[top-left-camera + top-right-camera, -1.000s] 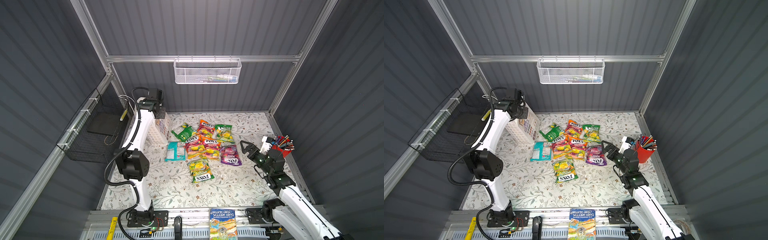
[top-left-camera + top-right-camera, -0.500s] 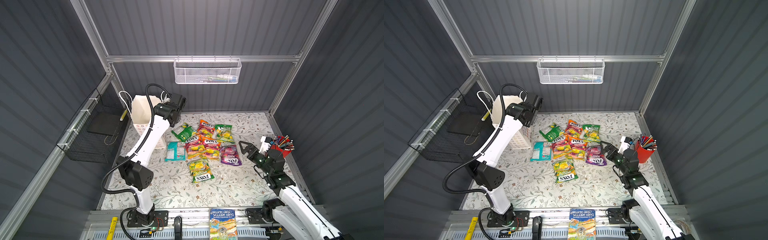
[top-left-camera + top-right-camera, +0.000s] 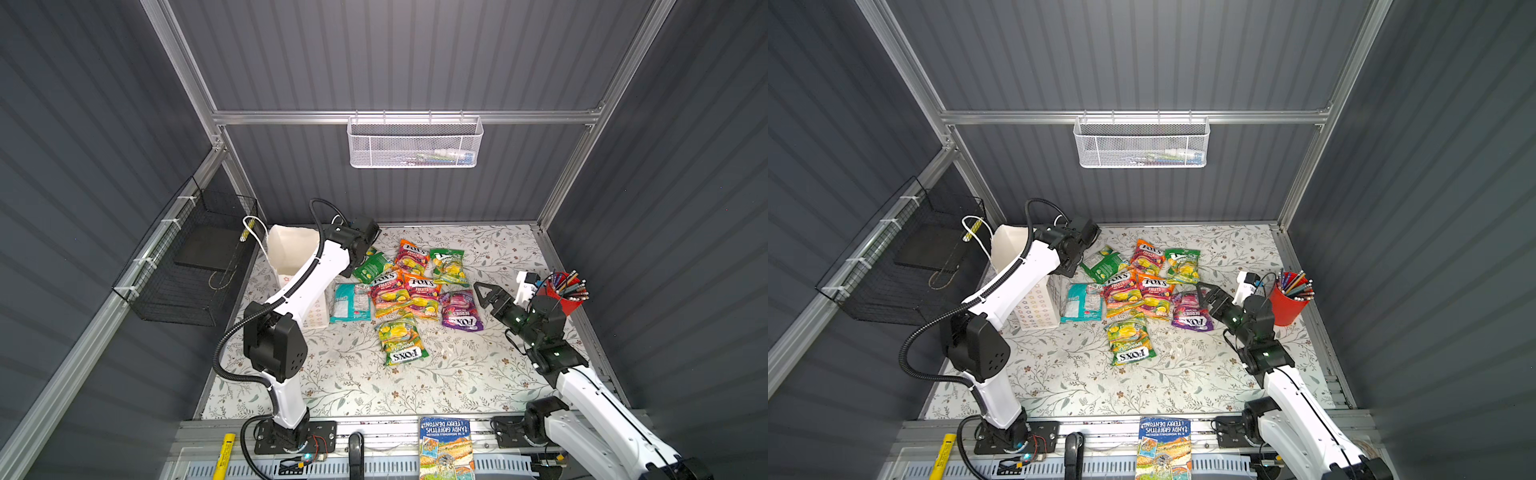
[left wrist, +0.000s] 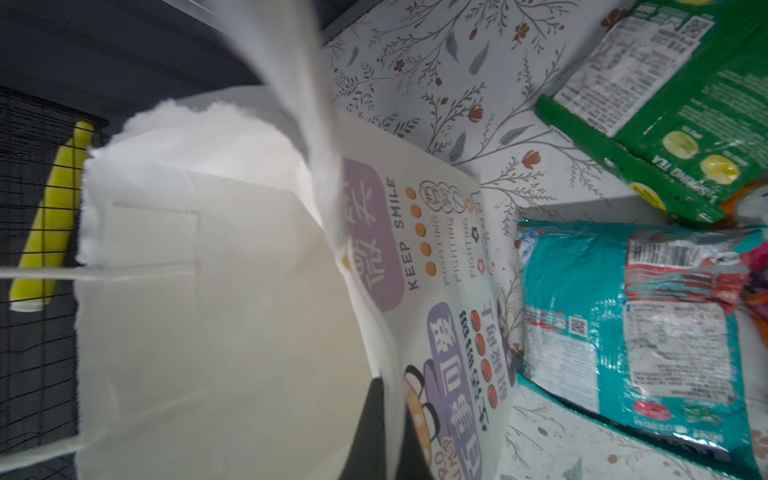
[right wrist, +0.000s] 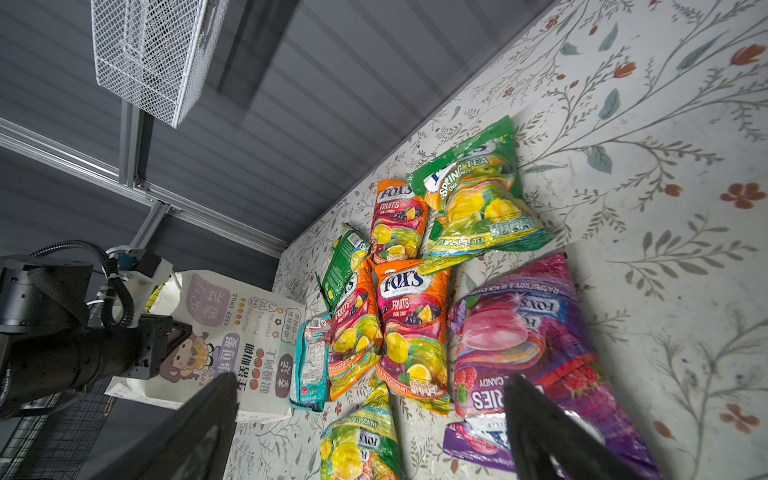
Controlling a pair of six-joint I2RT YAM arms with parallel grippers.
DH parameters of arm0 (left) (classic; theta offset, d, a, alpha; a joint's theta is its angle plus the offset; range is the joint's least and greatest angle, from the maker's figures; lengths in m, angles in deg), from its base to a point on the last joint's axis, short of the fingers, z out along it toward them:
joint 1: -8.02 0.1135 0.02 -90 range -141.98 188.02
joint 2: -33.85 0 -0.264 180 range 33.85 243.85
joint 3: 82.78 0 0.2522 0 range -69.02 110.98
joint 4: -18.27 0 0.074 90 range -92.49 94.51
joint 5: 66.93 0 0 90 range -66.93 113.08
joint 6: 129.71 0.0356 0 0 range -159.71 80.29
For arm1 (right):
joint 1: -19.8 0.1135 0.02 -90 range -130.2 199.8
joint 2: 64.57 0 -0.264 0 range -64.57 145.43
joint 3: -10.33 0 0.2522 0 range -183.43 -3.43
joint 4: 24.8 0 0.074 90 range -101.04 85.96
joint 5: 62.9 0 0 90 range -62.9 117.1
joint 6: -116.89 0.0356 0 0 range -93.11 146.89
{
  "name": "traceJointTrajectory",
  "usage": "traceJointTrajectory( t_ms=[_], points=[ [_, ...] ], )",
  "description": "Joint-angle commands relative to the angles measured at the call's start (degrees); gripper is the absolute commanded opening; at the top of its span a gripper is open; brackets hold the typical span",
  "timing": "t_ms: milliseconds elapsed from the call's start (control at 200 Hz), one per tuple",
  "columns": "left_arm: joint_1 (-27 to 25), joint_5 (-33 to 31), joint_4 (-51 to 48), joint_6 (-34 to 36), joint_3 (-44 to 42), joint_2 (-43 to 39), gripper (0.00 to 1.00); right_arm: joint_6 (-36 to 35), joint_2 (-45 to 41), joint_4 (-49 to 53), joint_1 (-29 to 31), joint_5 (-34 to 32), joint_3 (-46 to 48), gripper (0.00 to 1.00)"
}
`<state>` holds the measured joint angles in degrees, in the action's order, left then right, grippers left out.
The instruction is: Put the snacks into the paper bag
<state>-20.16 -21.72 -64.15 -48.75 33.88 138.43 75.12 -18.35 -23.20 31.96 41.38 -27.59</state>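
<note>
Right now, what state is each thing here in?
White paper carrier bag: upright, mouth open.
Glossy candy packets: lying on the floral table, outside the bag, some overlapping.
Left hand: at the bag's rim; shut.
Right hand: open, empty.
Red pencil cup: upright, filled.
Illustrated book: closed.

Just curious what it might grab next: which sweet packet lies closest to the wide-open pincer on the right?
The purple packet, at the pile's right edge, just in front of the right pincer; all the others lie farther left.
</note>
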Motion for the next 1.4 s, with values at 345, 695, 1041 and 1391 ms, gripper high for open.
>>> traceJointTrajectory(
  t_ms=[345, 695, 1041, 1391],
  points=[
    [-0.2, 12.1, 5.6, 0.8, 1.8, -12.9, 1.0, -3.3, -1.9, 4.5, 2.3, -2.6, -4.4, 0.99],
    [-0.2, 23.0, 6.7, -1.9, 1.5, -25.8, 1.0, -10.1, -1.4, 4.4, 9.8, -2.1, -10.1, 0.99],
    [-0.2, 18.4, 0.6, -12.4, -2.7, -41.9, 1.0, -15.6, 2.9, -10.6, 19.3, 10.7, -12.9, 0.99],
    [-0.1, 3.8, -5.3, -23.5, -12.1, -45.2, 1.0, -18.6, 9.6, -12.9, 24.4, 12.0, -14.1, 0.99]
  ],
)
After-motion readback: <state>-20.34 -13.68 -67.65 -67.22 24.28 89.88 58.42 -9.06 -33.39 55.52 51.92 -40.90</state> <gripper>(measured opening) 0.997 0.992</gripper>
